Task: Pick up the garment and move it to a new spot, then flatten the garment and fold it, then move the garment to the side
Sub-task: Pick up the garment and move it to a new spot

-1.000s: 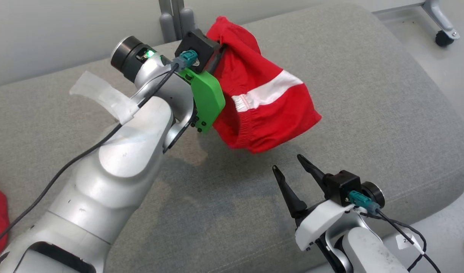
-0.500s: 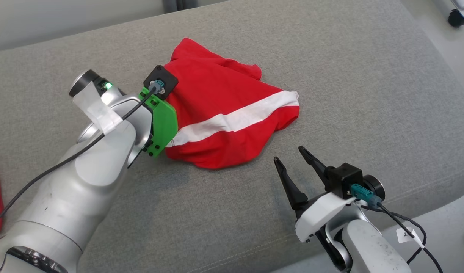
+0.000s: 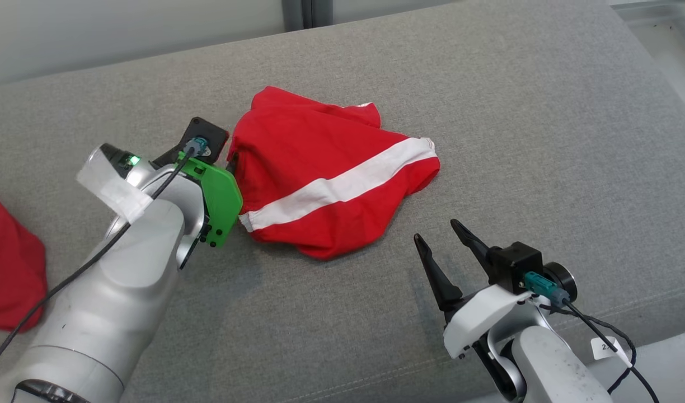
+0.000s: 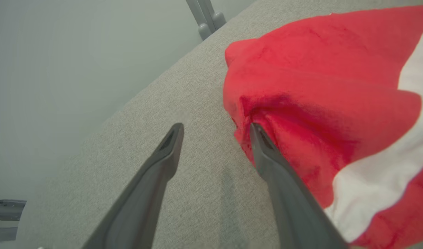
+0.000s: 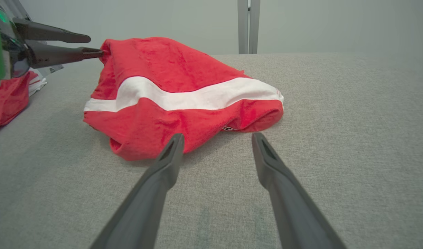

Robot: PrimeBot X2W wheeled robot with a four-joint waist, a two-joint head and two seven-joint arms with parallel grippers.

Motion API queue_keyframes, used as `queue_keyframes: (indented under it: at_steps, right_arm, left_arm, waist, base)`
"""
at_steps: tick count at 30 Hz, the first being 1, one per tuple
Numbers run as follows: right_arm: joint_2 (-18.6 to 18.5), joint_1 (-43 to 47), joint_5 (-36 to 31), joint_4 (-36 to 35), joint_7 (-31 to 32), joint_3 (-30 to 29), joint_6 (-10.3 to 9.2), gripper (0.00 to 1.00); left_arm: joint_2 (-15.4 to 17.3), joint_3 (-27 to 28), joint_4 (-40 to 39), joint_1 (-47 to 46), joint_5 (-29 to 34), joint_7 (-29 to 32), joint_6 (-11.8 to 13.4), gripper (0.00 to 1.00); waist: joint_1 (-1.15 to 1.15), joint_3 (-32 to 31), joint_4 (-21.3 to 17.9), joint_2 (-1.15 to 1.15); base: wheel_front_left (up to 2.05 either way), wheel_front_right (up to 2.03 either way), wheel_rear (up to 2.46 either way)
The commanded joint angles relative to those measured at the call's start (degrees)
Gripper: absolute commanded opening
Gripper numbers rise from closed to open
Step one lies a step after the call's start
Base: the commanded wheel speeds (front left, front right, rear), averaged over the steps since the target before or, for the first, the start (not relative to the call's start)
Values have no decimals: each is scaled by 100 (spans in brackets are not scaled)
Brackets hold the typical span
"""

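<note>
A red garment [image 3: 331, 168] with a white stripe lies crumpled on the grey cushion [image 3: 544, 140]. My left gripper [image 4: 215, 128] is open at the garment's left edge. One of its fingers [image 4: 266, 159] touches a fold of the red cloth [image 4: 318, 86], and the other rests over bare cushion with nothing between them. From the right wrist view, the left gripper [image 5: 95, 44] is seen at the garment's [image 5: 170, 69] upper left corner. My right gripper [image 3: 436, 230] stands open and empty just off the garment's near right edge, and its fingers [image 5: 217, 135] point at the cloth.
Another red cloth [image 3: 12, 268] lies at the cushion's far left. A grey metal post [image 3: 303, 11] rises behind the cushion against a pale wall. The cushion's front edge runs behind my right arm at the lower right.
The garment hung in the air from my shut left gripper. It has come down onto the cushion, and the left gripper has opened and let it go. The head camera also shifted.
</note>
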Motion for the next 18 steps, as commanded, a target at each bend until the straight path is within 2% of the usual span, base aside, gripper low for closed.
queue_keyframes:
  at_steps: [1,6,12,15,18]
  right_arm:
    - [-7,77,-35,-2,20,-33,-4,100]
    - [-7,185,-70,-29,40,-189,-4,100]
    - [-8,418,39,-68,-32,-597,-4,100]
    - [-5,536,131,-107,-47,-781,-4,100]
    - [-7,608,195,-123,-44,-908,-4,100]
  left_arm:
    - [-39,68,47,104,-82,-42,63,100]
    - [-106,561,-44,315,-568,-496,348,100]
    - [-240,1504,-560,968,-1394,-1694,671,100]
    - [-250,1916,-1026,1430,-1589,-1888,786,100]
    - [-257,2439,-1863,1991,-1522,-1913,880,100]
  waist:
    - [0,-106,89,0]
    - [0,-318,243,0]
    - [0,-625,524,0]
    - [0,-764,675,0]
    - [0,-864,815,0]
  base:
    - [0,0,0]
    - [0,0,0]
    - [0,0,0]
    - [0,0,0]
    - [0,0,0]
